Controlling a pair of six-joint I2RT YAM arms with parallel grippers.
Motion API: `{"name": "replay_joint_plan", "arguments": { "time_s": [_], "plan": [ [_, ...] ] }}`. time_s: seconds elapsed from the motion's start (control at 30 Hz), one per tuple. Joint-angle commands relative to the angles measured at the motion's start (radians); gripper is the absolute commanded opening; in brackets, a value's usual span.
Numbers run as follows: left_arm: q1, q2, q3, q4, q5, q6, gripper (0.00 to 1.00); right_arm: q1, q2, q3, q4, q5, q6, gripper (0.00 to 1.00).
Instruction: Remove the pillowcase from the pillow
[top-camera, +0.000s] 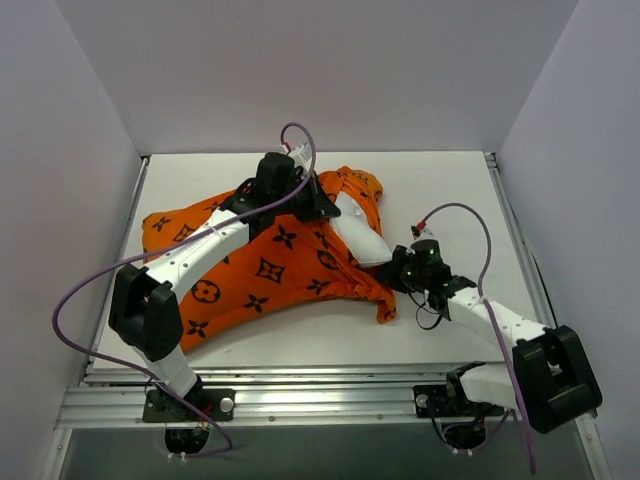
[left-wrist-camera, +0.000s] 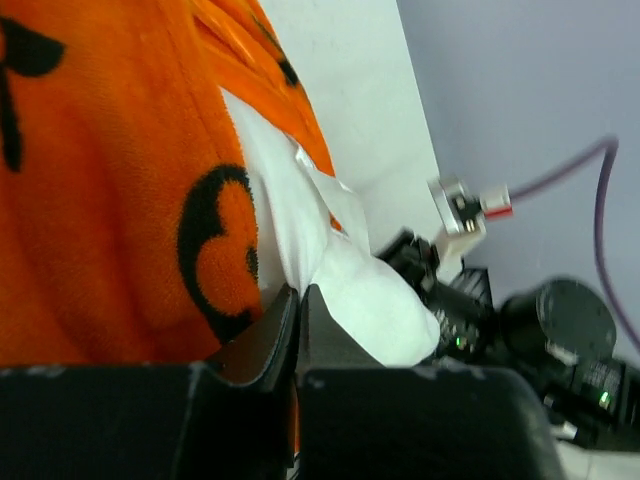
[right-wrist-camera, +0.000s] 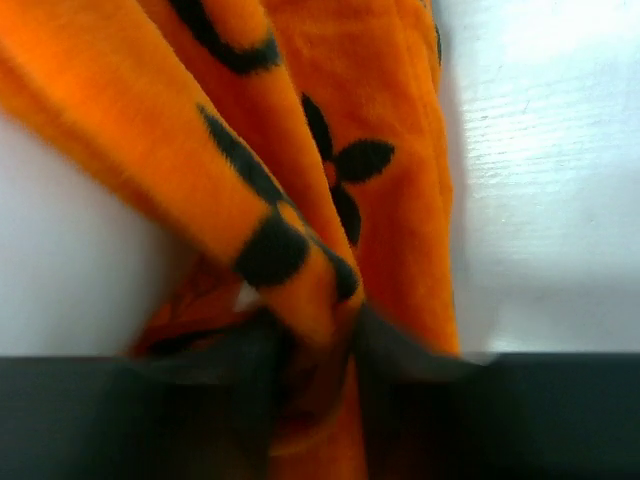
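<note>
The orange pillowcase (top-camera: 270, 272) with black motifs lies crumpled across the middle and left of the table. A corner of the white pillow (top-camera: 362, 238) sticks out of its right side. My left gripper (top-camera: 308, 200) is at the far edge of that opening, jaws pressed together with a pinch of the white pillow between them (left-wrist-camera: 298, 292); the pillow (left-wrist-camera: 372, 300) bulges just right of the fingers, beside the pillowcase (left-wrist-camera: 110, 200). My right gripper (top-camera: 396, 270) is at the pillowcase's right end, shut on a bunched fold (right-wrist-camera: 320, 335) of the pillowcase (right-wrist-camera: 300, 150).
The white table board (top-camera: 460, 190) is ringed by pale walls on three sides. A metal rail (top-camera: 320, 400) runs along the near edge. The right arm's wrist (left-wrist-camera: 560, 330) and its purple cable show close behind the pillow corner in the left wrist view.
</note>
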Motion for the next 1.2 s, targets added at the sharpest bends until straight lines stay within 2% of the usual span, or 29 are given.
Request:
{"name": "replay_joint_plan", "arguments": {
  "time_s": [0.0, 0.1, 0.2, 0.37, 0.5, 0.63, 0.73, 0.83, 0.87, 0.93, 0.97, 1.0, 1.17],
  "plan": [
    [-0.039, -0.115, -0.016, -0.028, 0.128, 0.102, 0.02, -0.017, 0.044, 0.123, -0.089, 0.013, -0.157, 0.34],
    [-0.067, -0.170, -0.137, -0.120, 0.055, 0.185, 0.02, -0.017, -0.003, 0.249, -0.261, 0.036, -0.258, 0.54],
    [-0.070, -0.220, -0.251, -0.148, 0.021, 0.220, 0.02, -0.012, -0.049, 0.366, -0.388, 0.045, -0.311, 0.63],
    [-0.097, -0.270, -0.315, -0.148, -0.018, 0.257, 0.02, 0.043, -0.065, 0.488, -0.418, 0.045, -0.351, 0.71],
    [-0.114, -0.265, -0.286, -0.161, -0.031, 0.272, 0.02, 0.151, 0.035, 0.553, -0.389, 0.096, -0.363, 0.73],
    [-0.119, -0.276, -0.272, -0.172, -0.051, 0.288, 0.02, 0.178, 0.111, 0.565, -0.332, 0.123, -0.369, 0.73],
    [-0.119, -0.292, -0.272, -0.181, -0.058, 0.291, 0.02, 0.178, 0.164, 0.556, -0.314, 0.172, -0.377, 0.66],
    [-0.119, -0.329, -0.280, -0.195, -0.061, 0.294, 0.02, 0.152, 0.214, 0.512, -0.278, 0.249, -0.384, 0.45],
    [-0.117, -0.342, -0.283, -0.206, -0.061, 0.295, 0.02, 0.133, 0.240, 0.498, -0.260, 0.263, -0.380, 0.30],
    [-0.111, -0.392, -0.289, -0.223, -0.068, 0.297, 0.02, 0.054, 0.268, 0.470, -0.219, 0.255, -0.368, 0.17],
    [-0.107, -0.409, -0.291, -0.249, -0.073, 0.298, 0.02, 0.026, 0.288, 0.444, -0.196, 0.255, -0.361, 0.05],
    [-0.103, -0.430, -0.292, -0.266, -0.090, 0.300, 0.02, -0.001, 0.297, 0.432, -0.185, 0.272, -0.355, 0.00],
    [-0.073, -0.670, -0.352, -0.254, -0.053, 0.318, 0.02, -0.202, 0.398, 0.415, -0.134, 0.228, -0.267, 0.00]
  ]
}}
